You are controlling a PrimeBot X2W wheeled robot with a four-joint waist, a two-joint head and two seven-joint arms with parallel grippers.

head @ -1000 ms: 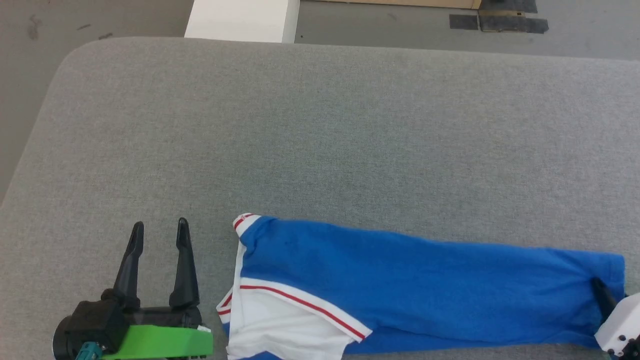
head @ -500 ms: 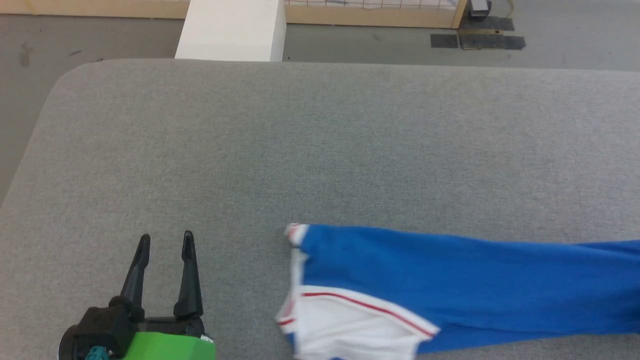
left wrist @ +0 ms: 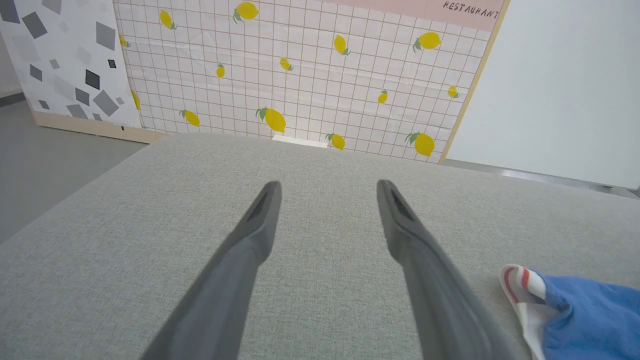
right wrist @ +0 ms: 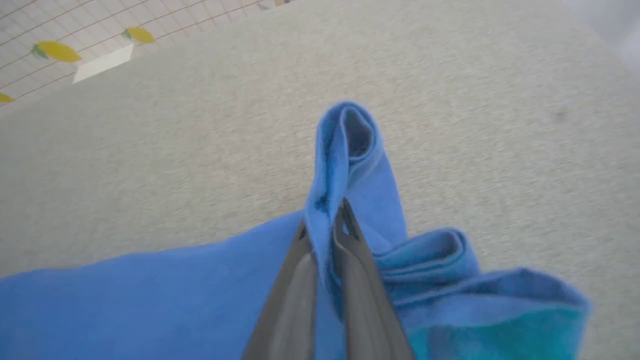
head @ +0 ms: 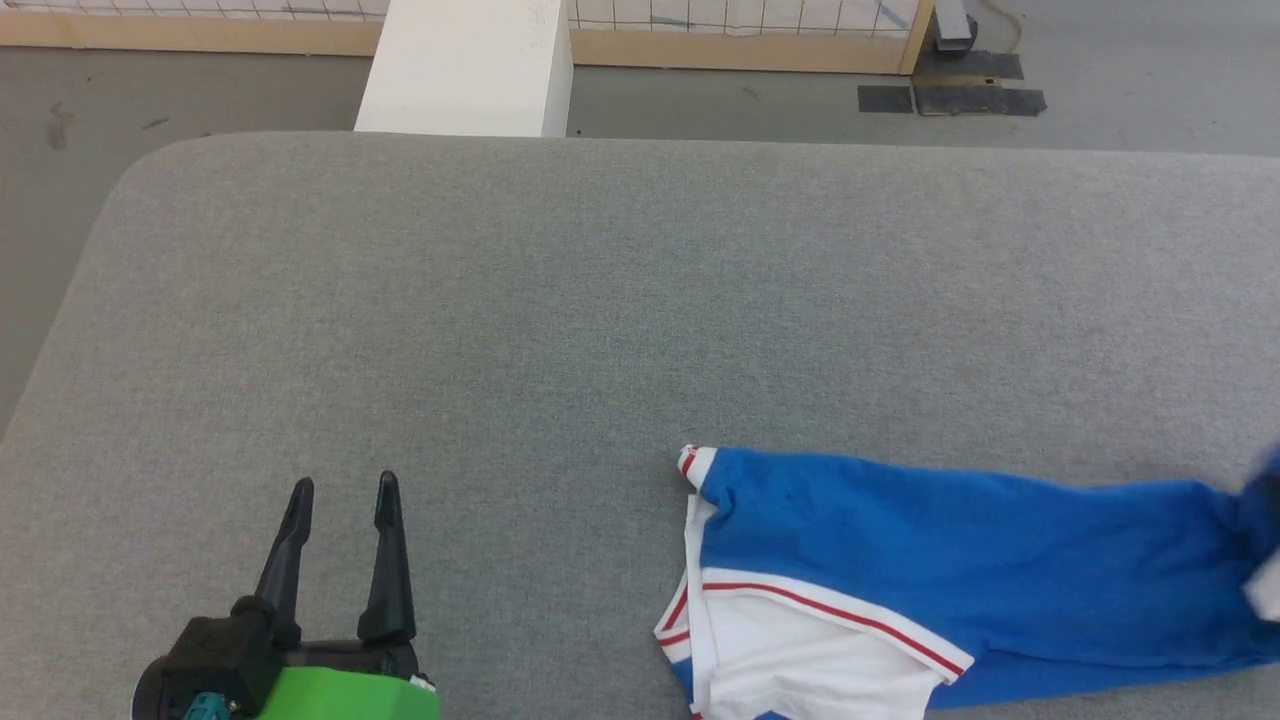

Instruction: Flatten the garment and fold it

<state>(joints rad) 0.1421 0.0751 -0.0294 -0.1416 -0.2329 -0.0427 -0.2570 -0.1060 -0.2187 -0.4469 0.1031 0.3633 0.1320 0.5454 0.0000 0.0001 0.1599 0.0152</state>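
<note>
The garment (head: 900, 530) lies folded into a long blue band across the lower right of the grey table, its white sleeve with red-striped trim at the left end. In the right wrist view my right gripper (right wrist: 324, 217) is shut on a pinched fold of the blue garment (right wrist: 345, 150), which stands up past the fingertips. My left gripper (head: 343, 490) rests open at the lower left, well left of the shirt, nothing between its fingers. In the left wrist view the left gripper (left wrist: 327, 187) points over bare table, and the garment's striped collar corner (left wrist: 525, 290) lies to its right.
The grey fabric table (head: 560, 300) has a rounded far left corner. Beyond its far edge stand a white block (head: 465, 65) and a tiled panel with lemon prints (left wrist: 300, 75) on a wooden base. Dark tape patches (head: 950, 95) mark the floor.
The right gripper has shut on the garment's right end and the shirt has slid to the right across the table. The head camera tilted up slightly. The left gripper stays open in place.
</note>
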